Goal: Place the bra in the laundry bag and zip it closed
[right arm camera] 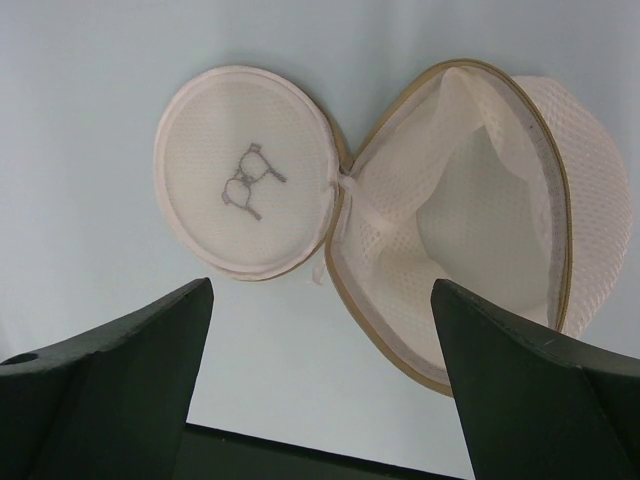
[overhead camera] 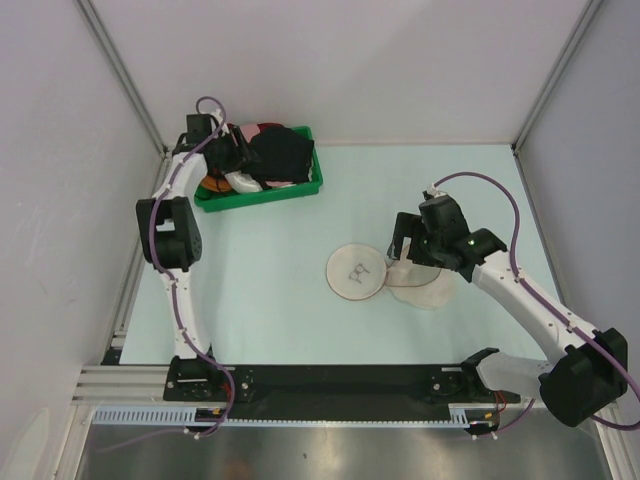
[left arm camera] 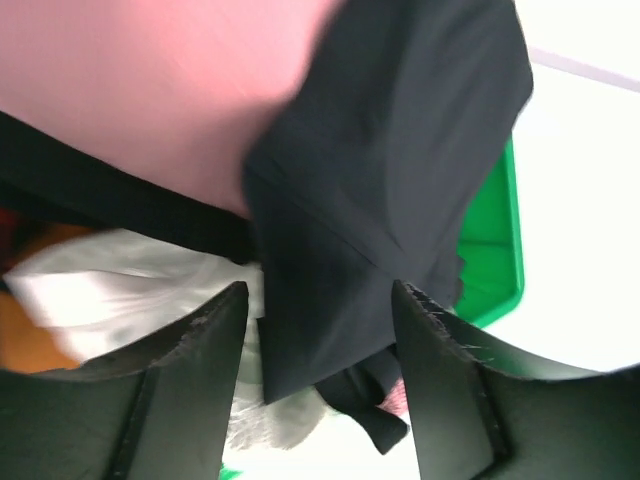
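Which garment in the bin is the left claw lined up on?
The black bra, between the open fingers of the left claw; pink, white and orange ones lie to its left.

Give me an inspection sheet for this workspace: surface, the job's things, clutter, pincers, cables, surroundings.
Surface: pale green table, flat.
Job's things: black bra on top of the heap in the green bin. The bag lies unzipped on the table with its lid flat beside it. Nothing seen inside.
Clutter: pink bra, white bra and orange bra in the bin.
Pincers: left pincer open, one finger on either side of the black bra. Right pincer open above the bag.
Cables: a purple cable loops along each arm; no snag seen.
Surroundings: white walls; black rail at the near edge.
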You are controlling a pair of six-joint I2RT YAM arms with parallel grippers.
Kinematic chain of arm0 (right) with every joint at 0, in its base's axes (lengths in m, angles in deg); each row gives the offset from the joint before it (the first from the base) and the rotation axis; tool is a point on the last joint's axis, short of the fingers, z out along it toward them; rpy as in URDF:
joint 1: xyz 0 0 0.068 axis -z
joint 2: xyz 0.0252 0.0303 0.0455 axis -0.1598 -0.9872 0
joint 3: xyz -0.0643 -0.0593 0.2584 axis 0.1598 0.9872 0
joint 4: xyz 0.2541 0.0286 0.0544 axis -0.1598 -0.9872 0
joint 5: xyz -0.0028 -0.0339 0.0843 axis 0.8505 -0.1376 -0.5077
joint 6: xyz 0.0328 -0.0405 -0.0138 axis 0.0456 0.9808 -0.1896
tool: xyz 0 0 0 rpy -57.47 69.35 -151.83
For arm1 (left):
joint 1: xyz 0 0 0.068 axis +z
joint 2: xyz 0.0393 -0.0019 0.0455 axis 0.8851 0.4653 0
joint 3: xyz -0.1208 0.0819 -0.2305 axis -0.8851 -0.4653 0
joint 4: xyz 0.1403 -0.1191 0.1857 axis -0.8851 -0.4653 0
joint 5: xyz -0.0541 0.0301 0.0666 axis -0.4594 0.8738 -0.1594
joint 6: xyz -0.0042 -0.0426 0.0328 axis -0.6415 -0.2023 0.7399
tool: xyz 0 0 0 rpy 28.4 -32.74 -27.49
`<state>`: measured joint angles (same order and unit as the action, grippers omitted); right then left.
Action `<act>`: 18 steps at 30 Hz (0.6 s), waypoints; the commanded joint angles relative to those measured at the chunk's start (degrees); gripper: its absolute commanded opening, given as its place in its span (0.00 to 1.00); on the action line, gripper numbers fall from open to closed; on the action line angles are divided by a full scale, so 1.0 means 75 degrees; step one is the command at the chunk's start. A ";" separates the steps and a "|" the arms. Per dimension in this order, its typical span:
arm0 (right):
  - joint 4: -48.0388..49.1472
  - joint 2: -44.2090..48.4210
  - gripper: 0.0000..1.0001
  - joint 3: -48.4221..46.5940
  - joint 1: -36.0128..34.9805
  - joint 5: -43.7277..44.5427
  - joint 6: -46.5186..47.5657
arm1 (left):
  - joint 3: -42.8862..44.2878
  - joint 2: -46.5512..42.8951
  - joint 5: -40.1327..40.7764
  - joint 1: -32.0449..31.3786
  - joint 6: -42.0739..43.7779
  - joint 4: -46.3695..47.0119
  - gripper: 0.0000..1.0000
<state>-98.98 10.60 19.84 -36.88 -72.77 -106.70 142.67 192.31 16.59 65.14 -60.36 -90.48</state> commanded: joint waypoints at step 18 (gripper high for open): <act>0.0007 0.0399 0.97 -0.0220 -0.0082 0.0101 -0.0049 | 0.2566 -0.1029 -0.1419 -0.0313 -0.1571 0.0467 0.00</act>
<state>-99.09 11.96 19.84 -37.03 -72.77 -106.73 153.51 192.22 10.69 63.70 -67.22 -90.29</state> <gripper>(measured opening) 0.968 0.010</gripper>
